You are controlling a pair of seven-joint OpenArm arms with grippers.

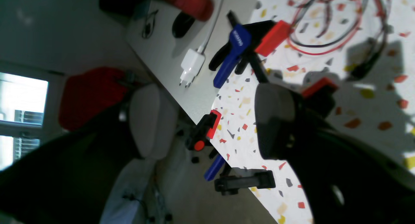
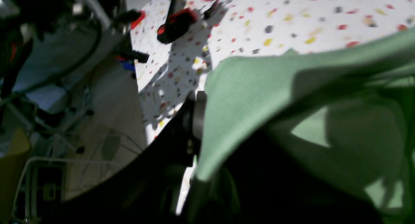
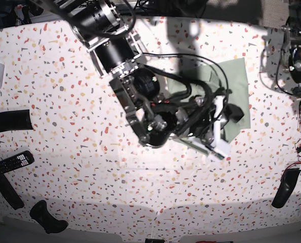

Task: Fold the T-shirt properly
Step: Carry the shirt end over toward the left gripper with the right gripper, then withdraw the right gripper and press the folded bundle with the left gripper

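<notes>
Right fingers (image 3: 225, 119): clamped on the shirt's edge, above the worktop (image 3: 64, 126).
Shirt (image 3: 236, 86): sage green, partly lifted, rest lying mid-worktop beneath the right arm.
Left fingers (image 1: 207, 120): spread wide, empty, moving at the far edge.
Risk: cloth may slip or bunch, skewing the fold.

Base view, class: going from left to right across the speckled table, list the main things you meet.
Remote control → right arm → T-shirt → left arm.
</notes>
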